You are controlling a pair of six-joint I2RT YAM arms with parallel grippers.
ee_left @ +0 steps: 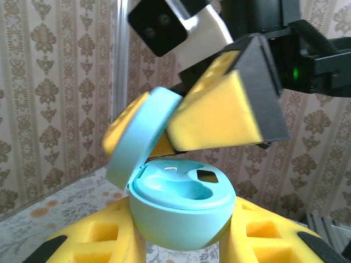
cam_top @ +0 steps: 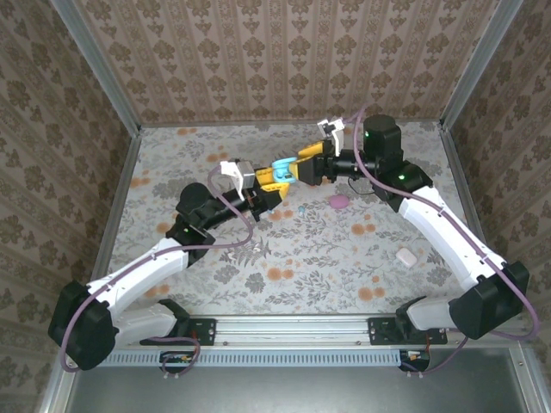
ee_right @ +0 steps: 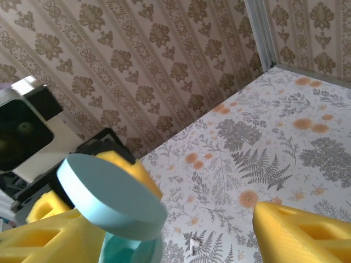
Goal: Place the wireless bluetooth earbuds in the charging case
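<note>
Standing at the near edge, I see a wide table (cam_top: pixel 284 292) under a floral cloth of grey ferns and orange blossoms, walled on three sides with brown damask-patterned paper. The two white-and-black arms reach in from either side and meet in the air over the far middle.

The left gripper (cam_top: pixel 272 181) has its yellow fingers (ee_left: pixel 263 238) pressed against the rounded base of the light-blue egg-shaped charging case (ee_left: pixel 184 211), held off the cloth with its hinged lid (ee_left: pixel 140 139) tipped up and open. The right gripper (cam_top: pixel 299 163) faces it at the lid, its yellow padded fingers (ee_right: pixel 299 230) spread wide. In the left wrist view one finger tip sits right at the lid's inner face, with another yellow pad behind the lid. I cannot tell whether either one actually touches it.

A pink pebble-shaped case (cam_top: pixel 338 201) lies on the cloth below the right wrist, and a white case (cam_top: pixel 405 256) lies well apart, beside the right forearm.

Of the wireless bluetooth earbuds (cam_top: pixel 301 209), one tiny light-blue piece lies on the cloth between the raised case and the pink one. The open case's wells look glossy, and I cannot tell whether a bud sits in them.
</note>
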